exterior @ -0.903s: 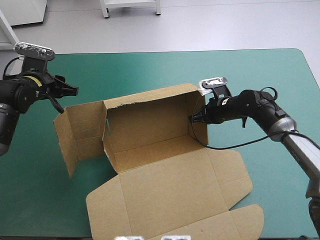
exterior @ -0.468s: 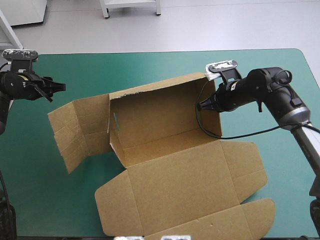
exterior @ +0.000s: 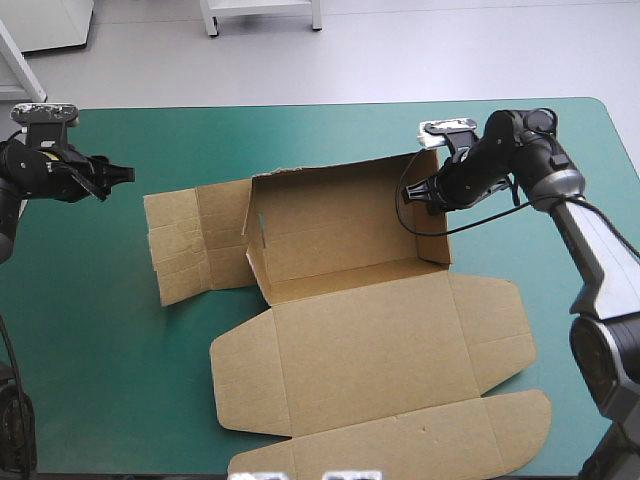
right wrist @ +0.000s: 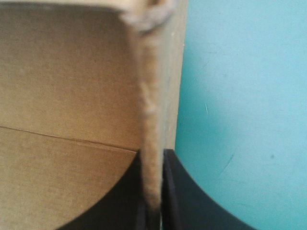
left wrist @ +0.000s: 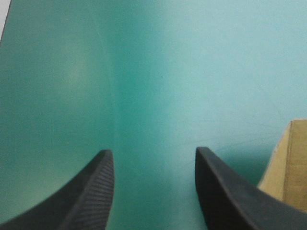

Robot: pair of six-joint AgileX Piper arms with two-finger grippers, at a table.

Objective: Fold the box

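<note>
The box (exterior: 370,350) sits at the middle of the table (exterior: 100,380), back wall upright on the far side, lid flat toward the near edge, a side flap sticking out to the left, off the table. The right gripper (exterior: 416,193) straddles the right wall, one finger inside, one outside. The left gripper (exterior: 126,173) hangs near the left edge, apart from the flap.

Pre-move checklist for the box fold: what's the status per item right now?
1. Right gripper clamped on the box at its right wall: ok, shut on the board.
2. Left gripper free: ok, open, nothing between its fingers, over the teal-green cover.
3. Left side panel raised: not ok, it still sticks out to the left, off the table.
4. Back wall upright: ok.
5. Lid flat, nothing on it: ok.
6. Box floor seated flat on the table: cannot tell.
</note>
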